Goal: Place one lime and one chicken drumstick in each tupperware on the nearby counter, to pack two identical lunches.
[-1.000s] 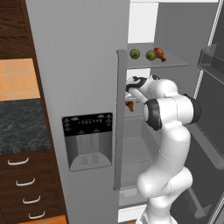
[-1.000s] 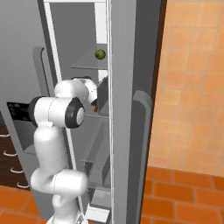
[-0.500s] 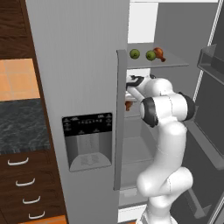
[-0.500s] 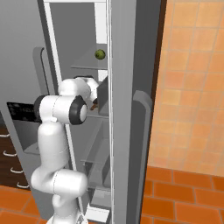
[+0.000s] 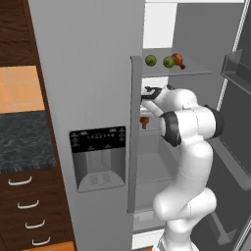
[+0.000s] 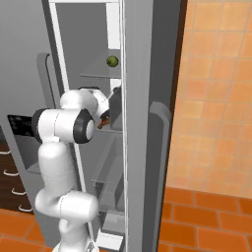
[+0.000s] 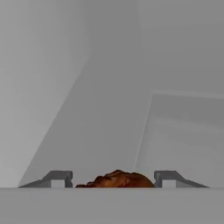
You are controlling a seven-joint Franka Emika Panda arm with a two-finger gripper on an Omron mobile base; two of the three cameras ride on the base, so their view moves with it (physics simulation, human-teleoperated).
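My gripper (image 7: 113, 178) is inside the open fridge, its two fingers closed against a brown chicken drumstick (image 7: 116, 180) that fills the gap between them. From the left base the same drumstick (image 5: 143, 121) hangs under the hand just behind the door edge, and it also shows from the right base as the drumstick (image 6: 103, 122). On the shelf above lie two limes (image 5: 150, 60) (image 5: 168, 62) and a second drumstick (image 5: 178, 60). One lime (image 6: 112, 61) is visible from the right. A stretch of the marbled counter (image 5: 24, 142) lies at the left. The tupperware are out of view.
The grey fridge door with its dispenser panel (image 5: 98, 157) stands close on the left of the arm. The other open door (image 6: 157, 123) hems in the right side. Glass shelves (image 5: 191, 71) sit above and below the hand. Brown drawers (image 5: 24, 211) lie under the counter.
The hand has shifted slightly left and down, towards the fridge opening, with the drumstick still between the fingers. The limes and the other drumstick on the upper shelf have not moved.
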